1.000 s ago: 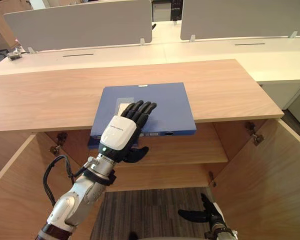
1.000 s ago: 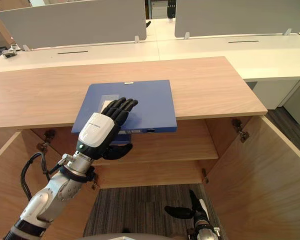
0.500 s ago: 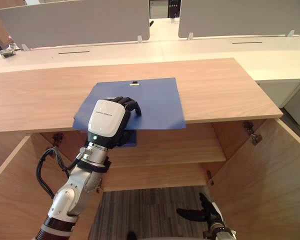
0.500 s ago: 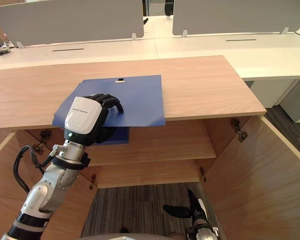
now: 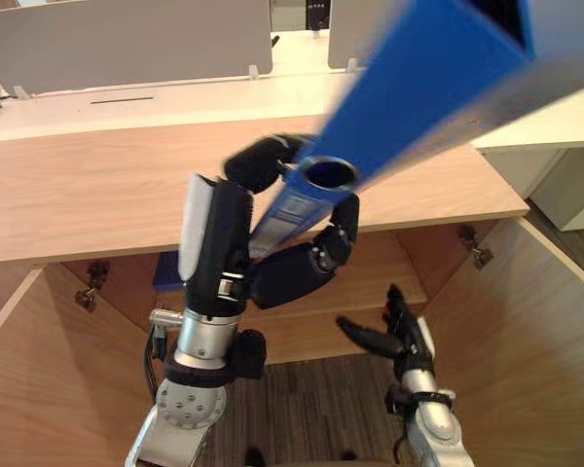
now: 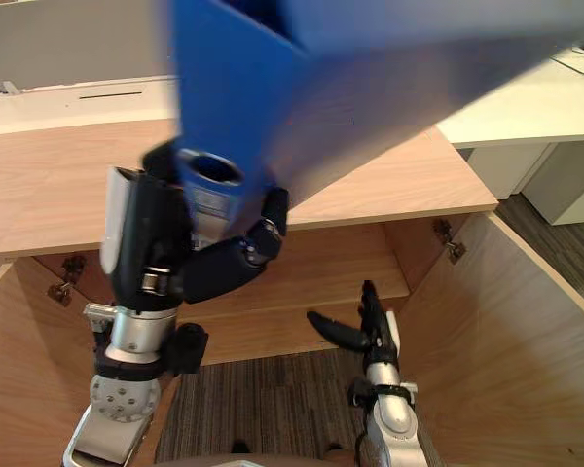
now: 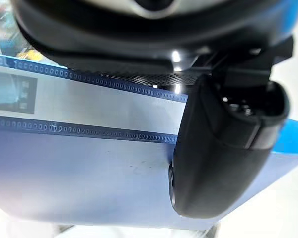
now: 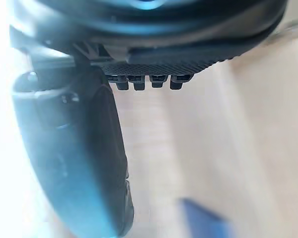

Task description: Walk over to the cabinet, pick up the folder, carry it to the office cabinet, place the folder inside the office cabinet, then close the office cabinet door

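left eye view: the left robot hand [image 5: 224, 253] curls round the blue folder [image 5: 419, 78] at its spine and holds it tilted above the cabinet [image 5: 78, 195]. the right robot hand [image 5: 394, 336] hangs spread, low. left wrist view: the thumb presses the folder's label.

Folder [image 5: 419, 88] blurred (top edge likely cropped).

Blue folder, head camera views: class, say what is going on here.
The robot's left hand is curled round the spine end of the blue folder, holding it tilted in the air above the wooden cabinet top. Its right hand hangs open lower down, in front of the open cabinet's shelf, holding nothing.
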{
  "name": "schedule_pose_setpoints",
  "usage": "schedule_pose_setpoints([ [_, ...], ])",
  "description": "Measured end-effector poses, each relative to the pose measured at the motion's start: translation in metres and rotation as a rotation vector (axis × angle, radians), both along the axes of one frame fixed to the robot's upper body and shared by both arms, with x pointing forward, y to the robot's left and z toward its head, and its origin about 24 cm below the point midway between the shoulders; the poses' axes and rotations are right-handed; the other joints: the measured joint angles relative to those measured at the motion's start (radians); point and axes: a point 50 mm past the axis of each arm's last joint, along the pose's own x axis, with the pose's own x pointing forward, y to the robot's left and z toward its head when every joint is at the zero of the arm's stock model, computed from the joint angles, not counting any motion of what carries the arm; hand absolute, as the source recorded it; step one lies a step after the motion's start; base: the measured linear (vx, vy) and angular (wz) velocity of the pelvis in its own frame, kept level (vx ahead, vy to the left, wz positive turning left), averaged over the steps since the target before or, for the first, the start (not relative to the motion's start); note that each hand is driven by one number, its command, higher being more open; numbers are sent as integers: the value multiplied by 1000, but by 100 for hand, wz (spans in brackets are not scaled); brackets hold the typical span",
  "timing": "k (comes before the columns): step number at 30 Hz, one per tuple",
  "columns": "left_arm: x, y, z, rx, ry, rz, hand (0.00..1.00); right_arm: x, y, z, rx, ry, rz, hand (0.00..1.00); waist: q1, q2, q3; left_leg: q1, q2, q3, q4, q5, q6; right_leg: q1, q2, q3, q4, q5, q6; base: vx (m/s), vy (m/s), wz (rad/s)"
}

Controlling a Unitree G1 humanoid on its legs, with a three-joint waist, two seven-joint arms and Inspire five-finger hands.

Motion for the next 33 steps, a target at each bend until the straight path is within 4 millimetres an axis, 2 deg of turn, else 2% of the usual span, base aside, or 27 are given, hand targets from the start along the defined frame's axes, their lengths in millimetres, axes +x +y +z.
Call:
schedule_pose_setpoints([
  [4, -6, 23, 2, -190, 61, -79, 0, -1, -17, 57, 40, -273, -76, 100, -11, -12, 7, 5, 0, 6, 0, -2, 0, 1, 0, 7, 0, 1, 0, 0, -1, -5],
  [7, -9, 36, -5, -269, 117, -70, 0, -8, -29, 86, 68, -425, -121, 100, -14, -21, 7, 10, 0, 17, 0, -6, 0, 1, 0, 18, -2, 3, 2, -7, 4, -10],
  [11, -11, 42, -14, -313, 186, -90, 0, -14, -35, 111, 70, -569, -104, 100, -14, -22, 6, 11, -2, 32, 0, -8, 0, -5, -1, 31, -3, 7, 5, -7, 11, -10],
  [17, -6, 38, -29, -257, 275, -197, 0, -1, -34, 140, -33, -686, 35, 100, -14, -22, 5, 10, -3, 36, 0, -7, 2, -7, -2, 36, -4, 12, 9, -9, 2, -3],
  [20, -6, 34, -47, -220, 387, -287, 0, 7, -30, 153, -112, -721, 151, 100, -11, -21, 4, 6, -4, 33, -4, -6, 3, -7, -4, 30, -9, 14, 13, -5, 1, 3],
  [23, -7, 33, -64, -160, 494, -343, 0, 18, -26, 149, -172, -680, 261, 100, -11, -21, 1, -1, -6, 24, -4, -4, 5, -5, -6, 21, -13, 16, 15, 6, 2, 9],
  [25, -8, 35, -75, -112, 571, -378, 0, 25, -26, 136, -198, -595, 341, 100, -8, -21, 1, -11, -9, 7, -2, -1, 10, -5, -8, 10, -13, 17, 17, 9, 4, 18],
  [26, -8, 36, -77, -101, 588, -385, 0, 27, -27, 132, -204, -570, 358, 0, -6, -21, 1, -13, -9, 4, -2, 0, 10, -5, -9, 7, -14, 18, 18, -3, 3, 17],
  [28, -8, 40, -84, -56, 636, -401, 0, 32, -30, 119, -235, -478, 418, 0, 7, -20, 1, -17, -10, -5, -2, 3, 13, -4, -11, -2, -14, 18, 19, -9, 1, 12],
  [33, -9, 51, -91, -38, 689, -381, 0, 33, -29, 110, -220, -400, 513, 0, 11, -20, 0, -29, -12, -35, -6, 10, 14, 0, -13, -31, -14, 18, 19, -30, -6, 17],
])
